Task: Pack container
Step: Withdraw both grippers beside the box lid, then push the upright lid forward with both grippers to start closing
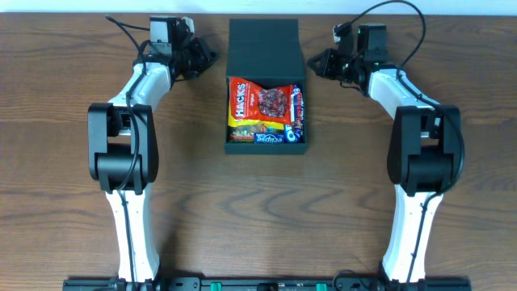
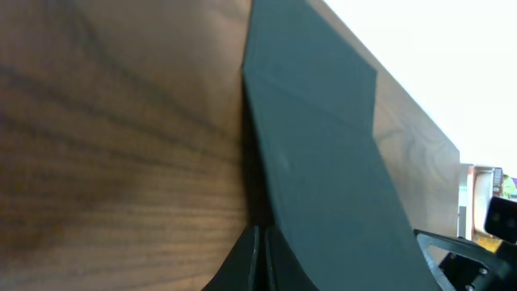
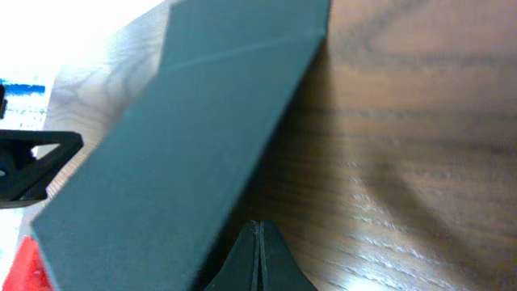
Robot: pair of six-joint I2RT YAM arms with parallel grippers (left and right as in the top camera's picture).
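Where the container [image 1: 264,40] sits, the table [image 1: 266,218] is wood.

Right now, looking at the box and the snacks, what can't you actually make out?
- Anything beneath the top snack packets: overhead, they cover it.
- Small print on the packets: overhead, too small.
- What is inside the box: left wrist, blocked by the container wall.
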